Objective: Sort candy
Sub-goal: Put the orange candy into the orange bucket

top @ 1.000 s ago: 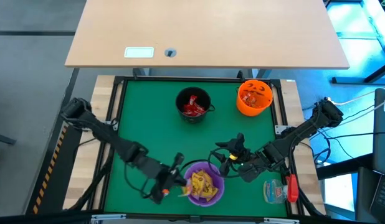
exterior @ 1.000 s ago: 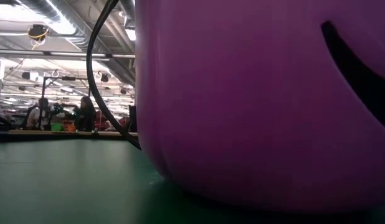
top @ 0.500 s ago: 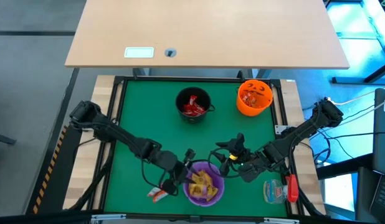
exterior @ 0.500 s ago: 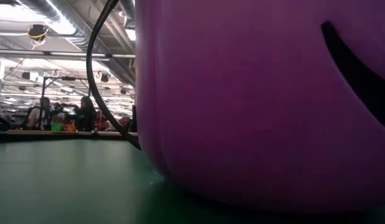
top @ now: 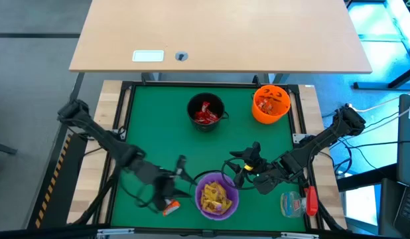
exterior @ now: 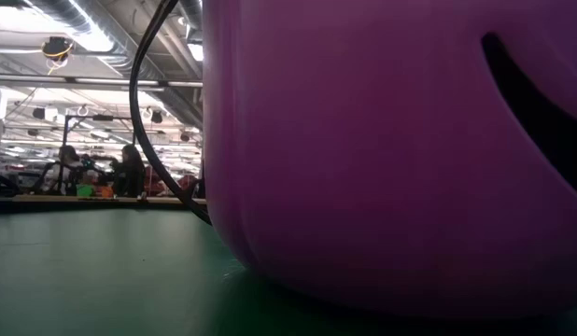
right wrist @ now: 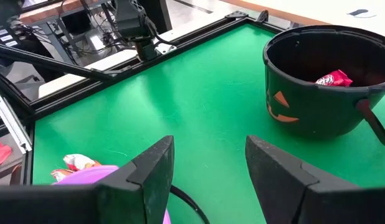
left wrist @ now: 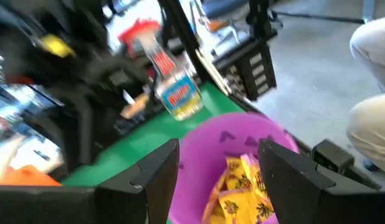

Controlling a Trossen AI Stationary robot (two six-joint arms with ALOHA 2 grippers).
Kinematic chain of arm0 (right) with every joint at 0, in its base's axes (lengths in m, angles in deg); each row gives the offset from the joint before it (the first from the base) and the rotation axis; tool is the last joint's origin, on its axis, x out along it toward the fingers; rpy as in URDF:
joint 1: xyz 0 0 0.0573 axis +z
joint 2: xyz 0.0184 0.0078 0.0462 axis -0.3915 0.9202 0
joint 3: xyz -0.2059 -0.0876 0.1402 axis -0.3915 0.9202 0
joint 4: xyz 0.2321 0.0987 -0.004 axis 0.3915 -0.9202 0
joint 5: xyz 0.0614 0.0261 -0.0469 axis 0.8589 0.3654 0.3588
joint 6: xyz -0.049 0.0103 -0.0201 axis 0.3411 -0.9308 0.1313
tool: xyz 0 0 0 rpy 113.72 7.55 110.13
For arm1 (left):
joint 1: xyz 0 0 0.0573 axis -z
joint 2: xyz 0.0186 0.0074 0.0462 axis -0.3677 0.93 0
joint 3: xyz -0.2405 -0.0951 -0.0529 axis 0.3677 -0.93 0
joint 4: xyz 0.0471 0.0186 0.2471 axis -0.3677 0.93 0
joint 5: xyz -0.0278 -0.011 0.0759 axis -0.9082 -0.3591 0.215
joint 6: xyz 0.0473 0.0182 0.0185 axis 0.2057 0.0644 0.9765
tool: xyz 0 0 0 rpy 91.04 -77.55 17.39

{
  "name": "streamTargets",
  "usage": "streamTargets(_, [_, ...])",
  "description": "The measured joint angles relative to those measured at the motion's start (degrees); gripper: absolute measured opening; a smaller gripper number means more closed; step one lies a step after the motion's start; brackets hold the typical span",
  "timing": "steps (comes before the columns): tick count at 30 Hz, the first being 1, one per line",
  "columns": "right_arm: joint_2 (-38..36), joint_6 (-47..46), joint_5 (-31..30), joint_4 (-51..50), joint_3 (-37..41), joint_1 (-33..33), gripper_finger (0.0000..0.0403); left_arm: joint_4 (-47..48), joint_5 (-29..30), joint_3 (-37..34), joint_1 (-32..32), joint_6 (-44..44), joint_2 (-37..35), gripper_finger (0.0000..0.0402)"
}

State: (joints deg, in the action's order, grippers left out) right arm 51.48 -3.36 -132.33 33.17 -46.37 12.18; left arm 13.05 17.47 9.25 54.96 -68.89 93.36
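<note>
Bare green mat point(top: 158, 133) lies open between the purple bowl point(top: 216, 196) in front and the black bowl point(top: 205, 111).

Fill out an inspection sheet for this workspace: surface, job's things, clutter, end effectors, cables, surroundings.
Surface: green mat, framed.
Job's things: yellow candy in purple bowl; red candy in black bowl; orange bowl holds candy; two loose candies on mat left of the purple bowl.
Clutter: clear plastic item with red part, right of purple bowl.
End effectors: left end effector open, empty, beside purple bowl; right end effector open, empty.
Cables: dark cable by purple bowl.
Surroundings: wooden table behind; people far off.
</note>
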Motion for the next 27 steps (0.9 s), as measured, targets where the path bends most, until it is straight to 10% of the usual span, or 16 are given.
streamTargets(11, [0.0,-1.2,-0.4,0.2,0.0,0.0,0.0198,21.7,18.5,-0.7,10.9,-9.0,-12.8,0.0199])
streamTargets(27, [0.0,-1.0,-2.7,-0.1,0.0,0.0,0.0198,25.3,21.9,-14.7,19.1,-29.4,-13.7,0.0198])
